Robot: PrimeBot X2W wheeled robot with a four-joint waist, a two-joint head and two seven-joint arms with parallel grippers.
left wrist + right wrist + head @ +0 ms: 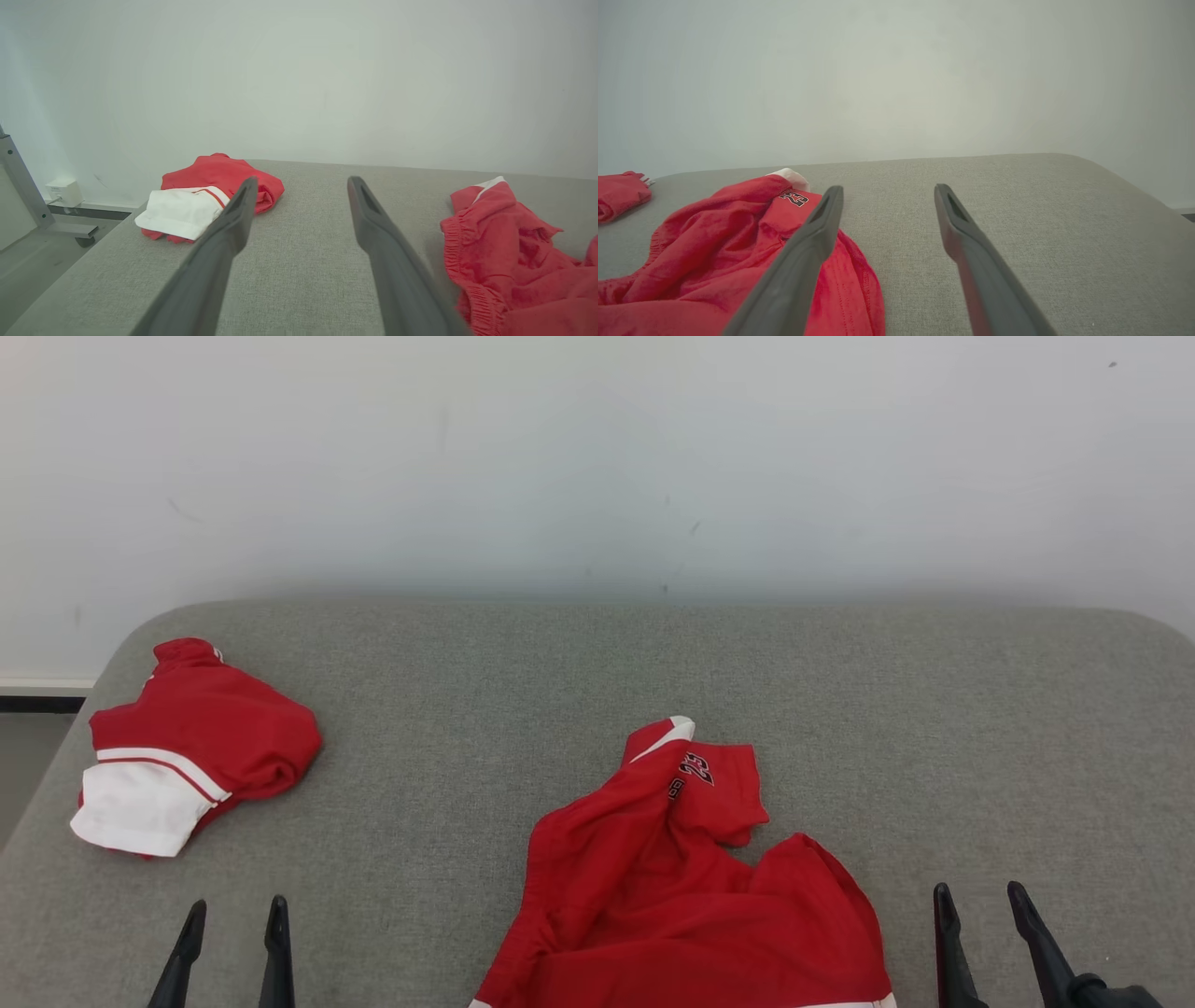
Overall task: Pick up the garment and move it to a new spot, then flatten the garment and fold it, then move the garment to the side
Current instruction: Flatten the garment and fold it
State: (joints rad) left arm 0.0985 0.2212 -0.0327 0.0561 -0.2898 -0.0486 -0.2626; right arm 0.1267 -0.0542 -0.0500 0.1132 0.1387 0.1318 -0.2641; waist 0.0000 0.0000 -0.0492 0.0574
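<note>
The left gripper (pixel 237 902) and right gripper (pixel 978 887) rise from the bottom edge of the head view, each with its two dark fingers spread apart and nothing between them. Both hang clear of the cloth.

Between them lie the red shorts (pixel 672 896) in a crumpled heap at the near middle of the grey padded surface (pixel 467 709), running off the bottom edge. A black "23" (pixel 695 768) shows on a flap turned up at the far end, with a white tip beside it. In the left wrist view the left gripper (pixel 302 179) stands open over bare surface, the shorts' gathered waistband (pixel 455 242) off to its right.

A folded red-and-white garment (pixel 196 737) sits well apart at the far left, near the rounded corner. A plain white wall (pixel 597 457) stands behind.
</note>
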